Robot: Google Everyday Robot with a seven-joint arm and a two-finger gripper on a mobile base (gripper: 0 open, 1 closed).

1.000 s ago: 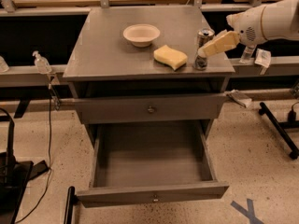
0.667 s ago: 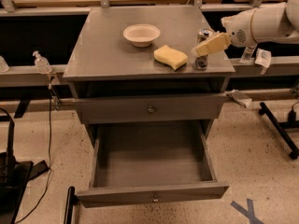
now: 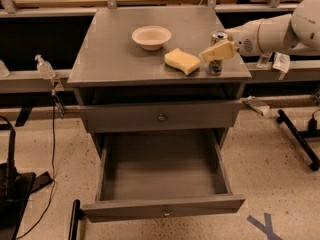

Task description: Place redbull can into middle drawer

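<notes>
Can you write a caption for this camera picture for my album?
Robot gripper at the redbull can on the cabinet top, near a sponge and bowl; middle drawer open below.

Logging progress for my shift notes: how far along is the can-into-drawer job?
Done: the middle drawer is pulled open and looks empty. In hand: the end effector is at the redbull can, which stands on the cabinet top; grasp unclear. Left: lifting the can and setting it in the drawer.
</notes>
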